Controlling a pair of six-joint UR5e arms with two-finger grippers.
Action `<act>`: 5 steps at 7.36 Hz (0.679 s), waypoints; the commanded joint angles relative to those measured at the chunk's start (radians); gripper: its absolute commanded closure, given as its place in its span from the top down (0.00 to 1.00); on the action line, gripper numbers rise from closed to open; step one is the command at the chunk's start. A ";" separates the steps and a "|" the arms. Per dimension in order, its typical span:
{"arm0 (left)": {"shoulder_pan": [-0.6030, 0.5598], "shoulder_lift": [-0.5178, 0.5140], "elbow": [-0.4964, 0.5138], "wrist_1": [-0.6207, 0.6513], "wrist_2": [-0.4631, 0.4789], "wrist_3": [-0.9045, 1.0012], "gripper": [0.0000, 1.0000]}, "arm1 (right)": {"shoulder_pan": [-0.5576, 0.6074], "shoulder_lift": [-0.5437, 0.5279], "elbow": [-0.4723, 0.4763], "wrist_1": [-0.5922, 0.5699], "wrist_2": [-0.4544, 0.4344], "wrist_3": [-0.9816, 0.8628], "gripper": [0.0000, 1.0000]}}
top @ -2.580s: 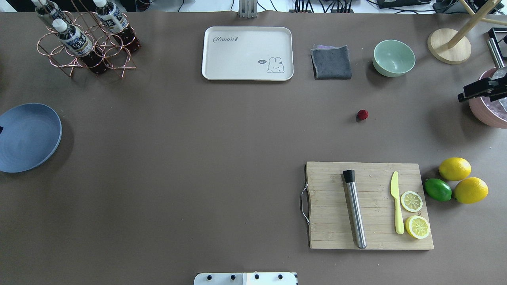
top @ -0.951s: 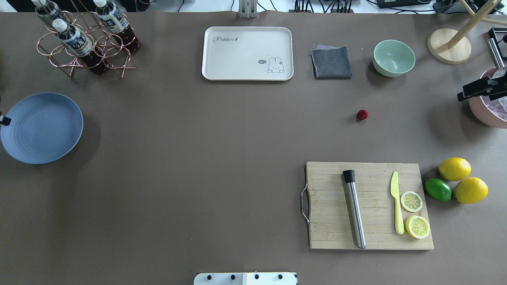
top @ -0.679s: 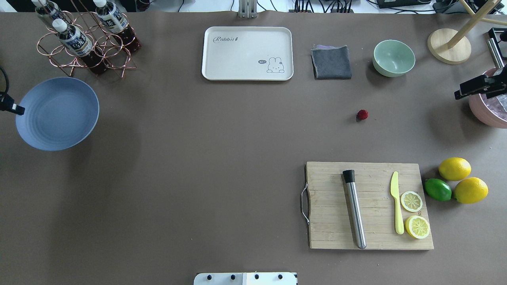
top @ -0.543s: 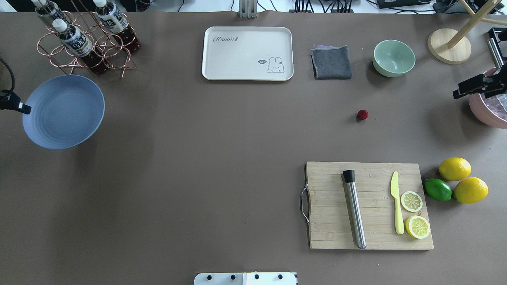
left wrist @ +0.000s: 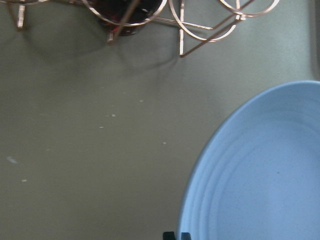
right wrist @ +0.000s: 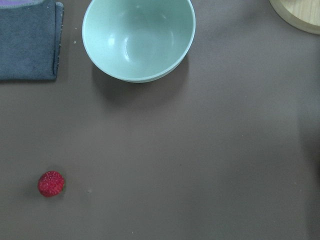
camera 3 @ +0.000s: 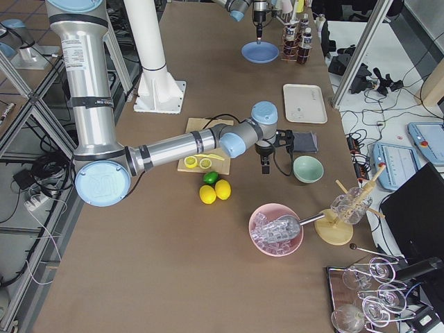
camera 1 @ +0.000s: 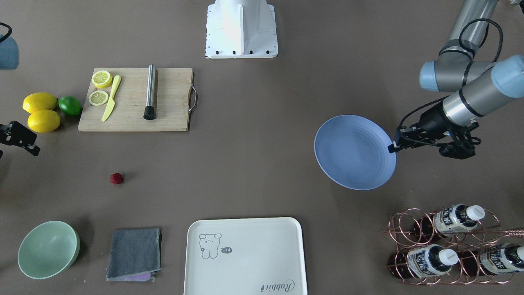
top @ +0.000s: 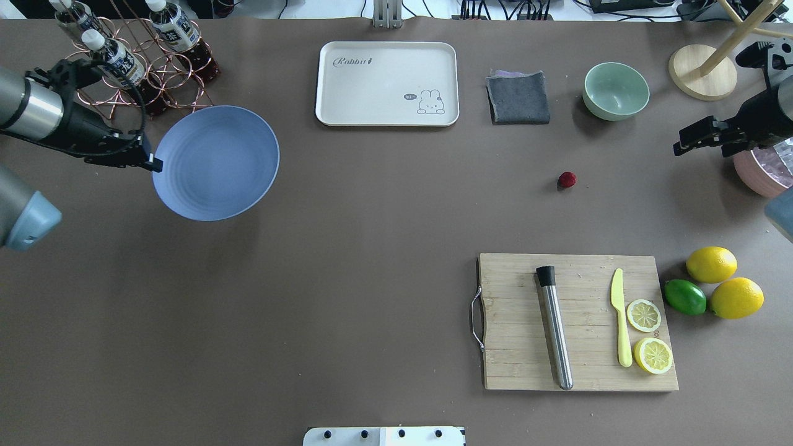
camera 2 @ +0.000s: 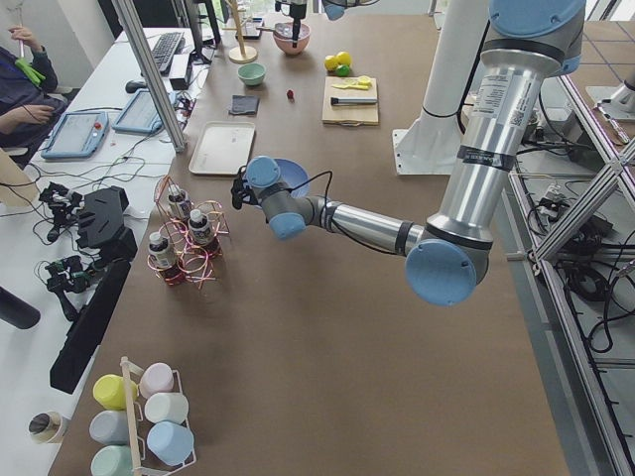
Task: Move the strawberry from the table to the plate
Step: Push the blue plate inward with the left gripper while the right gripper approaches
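Observation:
The strawberry [top: 566,179] [camera 1: 116,178] is a small dark-red berry lying alone on the brown table [top: 372,260], right of centre. It also shows at the lower left of the right wrist view [right wrist: 51,183]. The blue plate [top: 217,162] [camera 1: 354,151] [left wrist: 260,170] hangs tilted above the table's left part. My left gripper [top: 153,166] [camera 1: 392,147] is shut on its left rim. My right gripper [top: 681,147] hovers open and empty well to the right of the strawberry, near the table's right edge.
A copper bottle rack [top: 133,62] stands just behind the left arm. A cream tray [top: 387,83], grey cloth [top: 518,97] and green bowl [top: 616,90] line the far side. A cutting board [top: 579,322] with muddler, knife and lemon slices, whole lemons [top: 725,282] and a pink ice bowl [top: 765,176] are at the right.
My left arm has lifted the plate and carried it rightward, away from the table's left edge. My right gripper has shifted a little leftward. The strawberry has not moved.

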 commanded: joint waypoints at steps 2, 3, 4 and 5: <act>0.221 -0.183 0.006 0.092 0.216 -0.191 0.00 | -0.050 0.105 -0.022 -0.146 -0.054 0.006 0.98; 0.271 -0.221 0.007 0.132 0.271 -0.221 0.00 | -0.067 0.107 -0.024 -0.151 -0.055 0.006 0.98; 0.313 -0.244 0.013 0.135 0.311 -0.238 0.00 | -0.073 0.107 -0.022 -0.151 -0.056 0.006 0.98; 0.333 -0.248 0.015 0.141 0.321 -0.240 0.00 | -0.079 0.107 -0.022 -0.149 -0.057 0.006 0.98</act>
